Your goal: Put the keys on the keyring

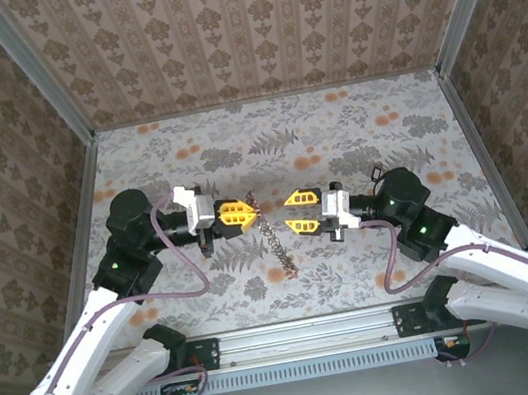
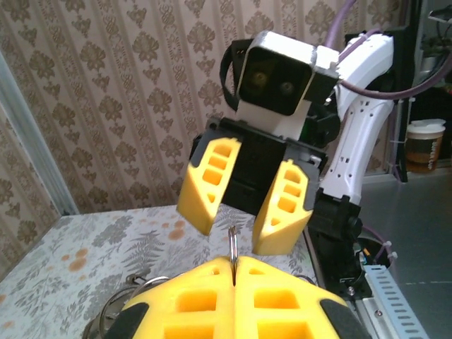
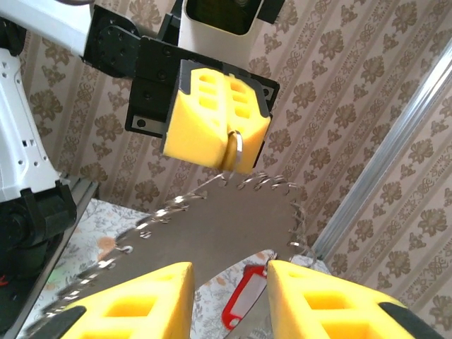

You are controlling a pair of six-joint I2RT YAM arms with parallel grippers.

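**Item: keyring.** A thin metal ring (image 3: 235, 147), seen edge-on just above the middle of the right wrist view, pinched at the tip of the left fingers (image 3: 212, 113).

**Attached:** a flat grey plate with small rings along its edge, running in the overhead view from that tip down toward the lower centre of the table (image 1: 356, 141). In the right wrist view it curves in a wide arch across the middle of the frame. Whether its far end rests on the table I cannot tell. A red tag (image 3: 244, 300) shows low in that view, below the arch.

**Keys:** not clearly made out among the plate and tag.

**Left fingers:** clenched on the ring, with only a short arc standing proud of the pads.

**Right fingers** (image 1: 300, 198): spread apart and holding nothing, facing the left ones just right of centre overhead, near but not touching.

**Hazards, as judged:**
- The hold is narrow and on thin wire, so a sideways push from the right fingers could twist the ring or pull it free.
- The stiff plate hangs ahead of the right fingers, so they may catch the plate rather than ring or key.
- The two sets of fingers face each other closely, so a small overshoot would knock them together.
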